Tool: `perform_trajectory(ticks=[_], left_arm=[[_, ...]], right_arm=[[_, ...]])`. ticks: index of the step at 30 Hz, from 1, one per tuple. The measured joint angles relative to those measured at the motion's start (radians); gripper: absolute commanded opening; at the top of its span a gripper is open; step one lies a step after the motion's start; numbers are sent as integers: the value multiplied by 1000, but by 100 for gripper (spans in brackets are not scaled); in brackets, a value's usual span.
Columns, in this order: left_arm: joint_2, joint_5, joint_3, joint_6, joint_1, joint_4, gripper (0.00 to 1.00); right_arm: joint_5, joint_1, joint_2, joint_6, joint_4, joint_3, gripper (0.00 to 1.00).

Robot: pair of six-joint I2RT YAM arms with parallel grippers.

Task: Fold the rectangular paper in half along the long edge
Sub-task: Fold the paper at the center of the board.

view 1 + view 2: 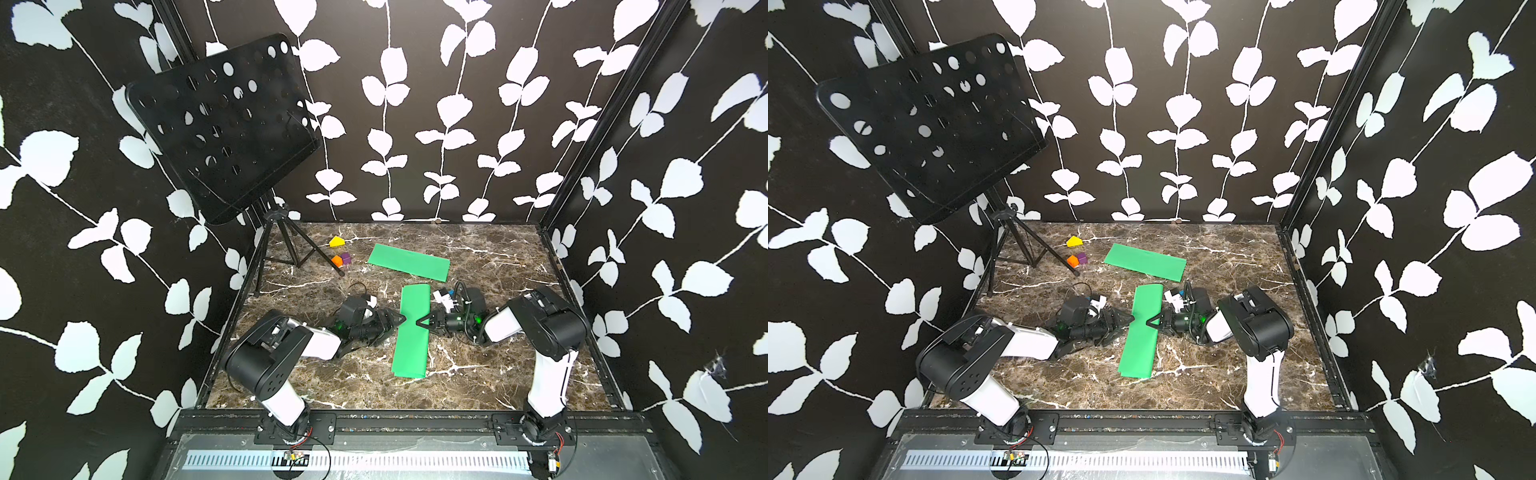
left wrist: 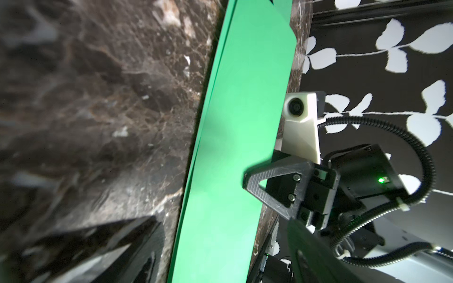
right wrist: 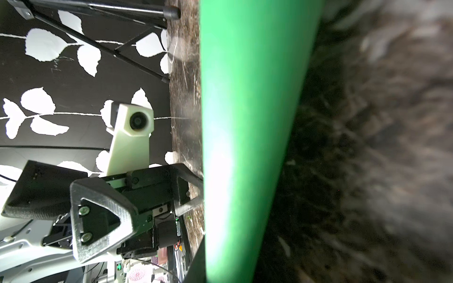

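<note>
Paper (image 1: 411,332), green and folded lengthwise, lies at centre, running near to far. At its left edge the left gripper (image 1: 399,320) shows jaws spread. The right gripper (image 1: 419,322) rests its top finger (image 2: 274,169) on the right edge. The lower finger is hidden, so I cannot tell its grip.

A black perforated metal music stand (image 1: 220,129) on a thin black tripod (image 1: 282,245) stands at the far left corner of the brown marble-patterned tabletop (image 1: 498,257). Beside its feet lies a small yellow wedge block (image 1: 336,242). Just nearer, a small orange block (image 1: 337,261) touches a small purple cube (image 1: 345,258). A flat green paper strip (image 1: 409,262) lies slantwise near the blocks. Black wallpaper with white leaf vines (image 1: 415,124) covers the walls.
</note>
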Motion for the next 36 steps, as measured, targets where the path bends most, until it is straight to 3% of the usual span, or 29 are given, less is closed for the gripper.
perform_trajectory(ticks=[11,36], left_arm=[[38,31,44,116,6,-86,52],[94,58,55,156,7,-55,44]], right_arm=[[-45,0,0,-51,-117,45,21],[-86,3,10,-154,-313,129,22]])
